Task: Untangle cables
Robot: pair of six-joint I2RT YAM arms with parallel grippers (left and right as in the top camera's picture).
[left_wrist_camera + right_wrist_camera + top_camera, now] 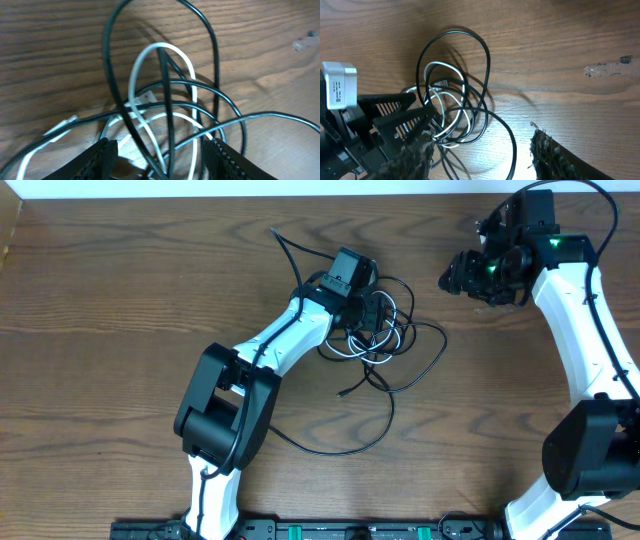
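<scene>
Cables [385, 335] sit in one knot mid-desk [120, 290], black cords [212, 60] looped over a white cord [134, 80], with one black tail trailing toward the robot's side. Left tool [368, 315] is right over the knot, jaws spread with loops lying between them, nothing pinched as far as the wrist view shows. Right tool [462, 275] hangs well apart to the right, jaws apart, empty. Step looks like picking one strand. Best to close on a single cord, probably the white one, and lift slowly. The right tool should pin a black loop so the whole clump doesn't drag along.
</scene>
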